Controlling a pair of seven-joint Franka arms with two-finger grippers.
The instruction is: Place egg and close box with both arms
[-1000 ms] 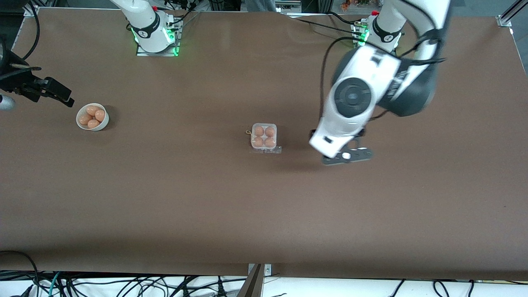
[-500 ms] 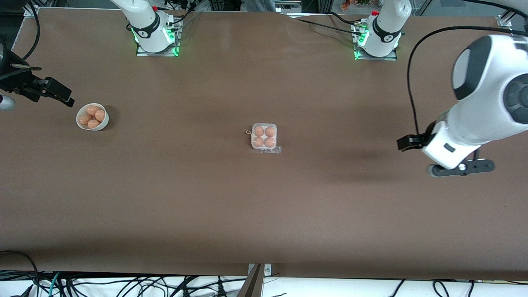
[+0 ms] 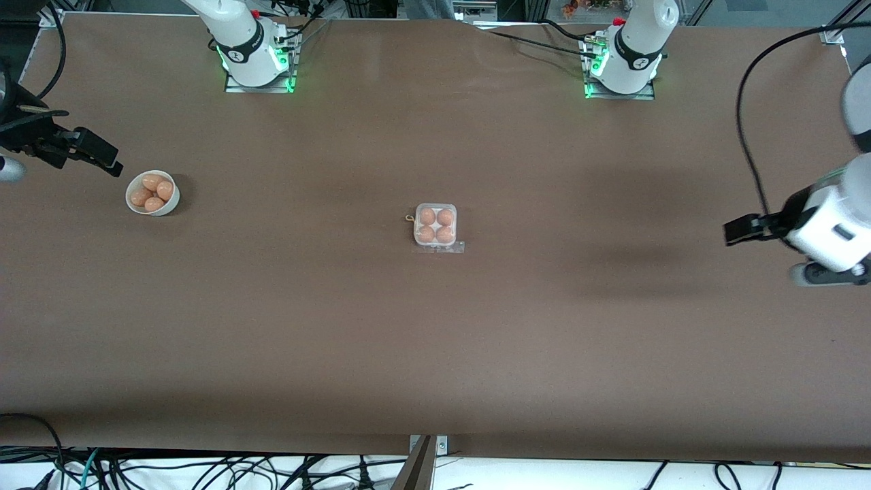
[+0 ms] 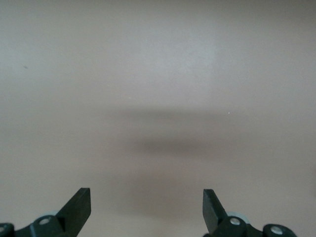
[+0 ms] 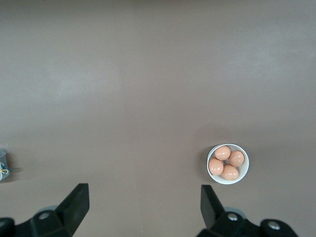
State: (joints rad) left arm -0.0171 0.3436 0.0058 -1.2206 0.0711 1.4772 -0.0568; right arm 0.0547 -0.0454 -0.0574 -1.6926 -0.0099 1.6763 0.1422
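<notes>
The box (image 3: 435, 229), a small white-grey carton with a clear lid, sits mid-table with an egg (image 3: 426, 216) in every cell. A clear plastic strip lies along its edge nearer the front camera. More tan-orange eggs (image 3: 154, 191) lie in a round white bowl (image 3: 171, 201) toward the right arm's end. My left gripper (image 3: 827, 275) is open and empty over bare table at the left arm's end; its wrist view (image 4: 147, 207) shows only table. My right gripper (image 3: 8, 169) is open and empty, up beside the bowl, which shows in its wrist view (image 5: 233, 146).
The brown table (image 3: 435, 354) is bare around the box. The arms' bases (image 3: 255, 58) stand along the edge farthest from the front camera. A corner of the box shows at the edge of the right wrist view (image 5: 2, 165).
My left arm has swung away from beside the box, out to the left arm's end of the table. The right arm, box and bowl have not moved.
</notes>
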